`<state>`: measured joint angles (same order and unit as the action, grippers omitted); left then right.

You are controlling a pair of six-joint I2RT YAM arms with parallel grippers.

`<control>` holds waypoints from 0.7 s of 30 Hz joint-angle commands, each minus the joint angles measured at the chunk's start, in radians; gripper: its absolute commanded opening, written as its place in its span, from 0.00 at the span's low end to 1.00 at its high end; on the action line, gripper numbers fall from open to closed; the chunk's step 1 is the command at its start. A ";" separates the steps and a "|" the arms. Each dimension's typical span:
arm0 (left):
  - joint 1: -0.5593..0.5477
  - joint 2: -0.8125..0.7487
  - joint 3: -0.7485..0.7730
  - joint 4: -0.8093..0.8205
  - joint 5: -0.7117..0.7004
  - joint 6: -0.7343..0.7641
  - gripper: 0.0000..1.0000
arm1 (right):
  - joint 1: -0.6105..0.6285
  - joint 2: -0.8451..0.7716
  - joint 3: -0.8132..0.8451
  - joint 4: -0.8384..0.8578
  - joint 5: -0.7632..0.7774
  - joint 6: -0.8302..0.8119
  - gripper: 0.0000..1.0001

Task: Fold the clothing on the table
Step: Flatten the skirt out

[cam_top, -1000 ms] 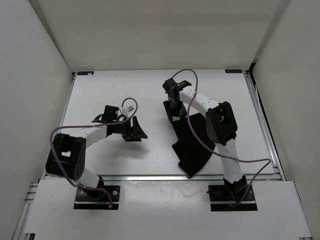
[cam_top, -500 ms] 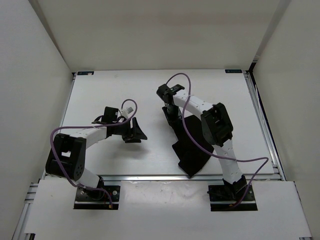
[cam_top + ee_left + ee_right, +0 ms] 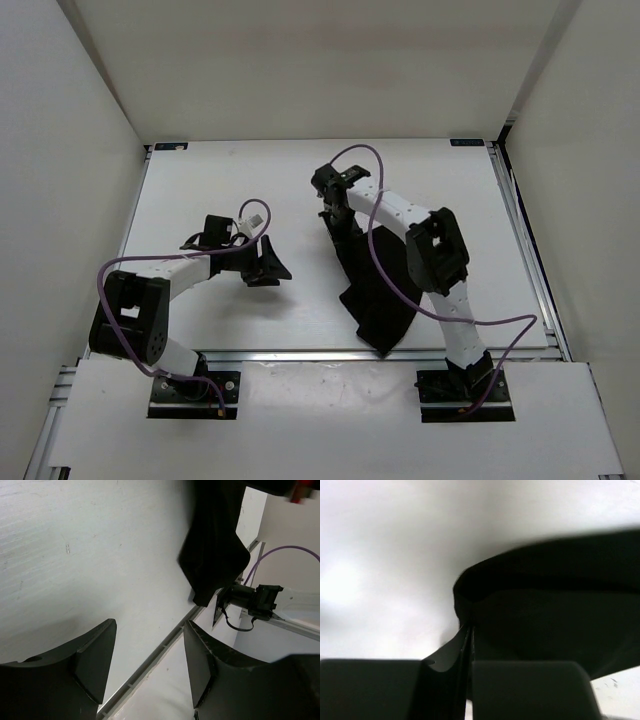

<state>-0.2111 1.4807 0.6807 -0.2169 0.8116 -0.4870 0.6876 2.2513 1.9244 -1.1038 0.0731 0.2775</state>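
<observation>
The black clothing [image 3: 378, 292] lies crumpled in a long strip on the right half of the white table [image 3: 215, 180]. My right gripper [image 3: 336, 212] is down at its far end, shut on the fabric edge; in the right wrist view the fingers [image 3: 445, 680] pinch the clothing [image 3: 545, 605] at the right gripper [image 3: 470, 630]. My left gripper [image 3: 274, 262] hovers open left of the cloth, nothing in it. In the left wrist view the left gripper [image 3: 150, 630] points at bare table, with the clothing [image 3: 215, 555] further off.
Silver rails run along the table's near edge [image 3: 300, 354] and right side [image 3: 527, 250]. White walls enclose the table on three sides. The right arm's purple cable [image 3: 400, 290] trails over the cloth.
My right gripper has shifted left to the cloth's far end and shut on it. The cloth has drawn in narrower on its right side. The left arm has hardly moved.
</observation>
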 commanded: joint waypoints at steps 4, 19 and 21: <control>-0.011 -0.028 0.002 0.013 0.026 0.011 0.66 | 0.061 -0.291 0.067 0.062 -0.382 -0.058 0.00; -0.031 -0.016 -0.009 0.033 0.035 -0.007 0.67 | -0.463 -0.753 -0.648 0.296 -0.239 0.025 0.01; -0.037 -0.017 -0.006 0.027 0.037 -0.004 0.67 | -0.580 -0.739 -0.700 0.381 -0.236 0.018 0.02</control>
<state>-0.2398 1.4811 0.6796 -0.2020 0.8234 -0.4976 0.1986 1.5425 1.2617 -0.8524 -0.1928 0.3058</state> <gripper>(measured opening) 0.668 0.017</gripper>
